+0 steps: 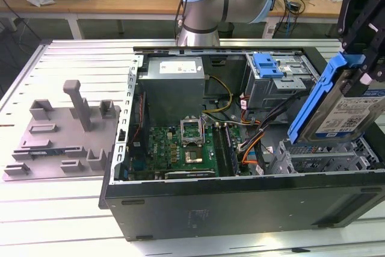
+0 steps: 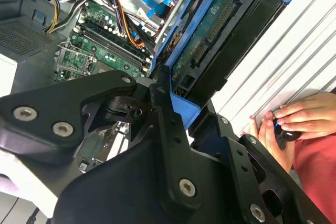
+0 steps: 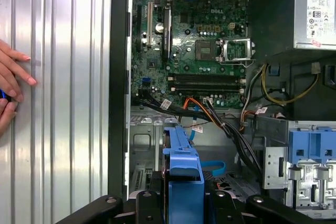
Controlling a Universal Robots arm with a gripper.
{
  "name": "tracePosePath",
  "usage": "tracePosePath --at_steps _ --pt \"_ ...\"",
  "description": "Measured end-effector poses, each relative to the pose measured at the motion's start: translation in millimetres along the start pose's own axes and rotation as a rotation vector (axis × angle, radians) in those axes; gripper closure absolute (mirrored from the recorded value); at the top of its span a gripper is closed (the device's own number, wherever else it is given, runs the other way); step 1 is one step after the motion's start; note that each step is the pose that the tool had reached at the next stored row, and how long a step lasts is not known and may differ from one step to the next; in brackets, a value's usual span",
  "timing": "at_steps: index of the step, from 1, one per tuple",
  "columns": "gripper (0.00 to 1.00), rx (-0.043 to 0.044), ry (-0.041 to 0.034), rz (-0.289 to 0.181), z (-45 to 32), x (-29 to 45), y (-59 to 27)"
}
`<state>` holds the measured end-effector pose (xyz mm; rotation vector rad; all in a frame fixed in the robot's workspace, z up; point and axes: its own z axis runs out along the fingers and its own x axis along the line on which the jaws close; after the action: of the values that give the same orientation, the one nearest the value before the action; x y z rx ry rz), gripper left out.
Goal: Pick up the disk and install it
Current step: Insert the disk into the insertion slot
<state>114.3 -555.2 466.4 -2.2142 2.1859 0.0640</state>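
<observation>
The disk [image 1: 348, 111] is a silver drive with a white-and-blue label in a bright blue frame. It hangs tilted, label toward the exterior view's camera, just above the metal drive bay [image 1: 319, 159] at the case's near corner on the exterior view's right. My gripper [image 1: 363, 76] is shut on the disk's upper end, its black fingers clamping the frame. In the second wrist view the disk [image 2: 212, 38] shows its dark underside and connector, held by the black fingers [image 2: 167, 109]. In the first wrist view the frame's blue edge [image 3: 184, 163] sticks out from my gripper [image 3: 184, 205].
The open computer case [image 1: 240, 200] lies on a slatted metal table. Inside are a green motherboard [image 1: 180, 145], a grey power supply box [image 1: 174, 82], cables, and a blue clip on a metal cage [image 1: 268, 64]. A grey fixture [image 1: 66, 130] sits on the exterior view's left. A person's hand [image 2: 300, 116] rests on the table beside the case.
</observation>
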Motion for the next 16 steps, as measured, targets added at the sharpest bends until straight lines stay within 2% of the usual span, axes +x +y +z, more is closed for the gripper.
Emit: tracePosePath --at_steps 16 --pt "0.63 0.0001 -0.0001 0.000 8.6 0.5 -0.9"
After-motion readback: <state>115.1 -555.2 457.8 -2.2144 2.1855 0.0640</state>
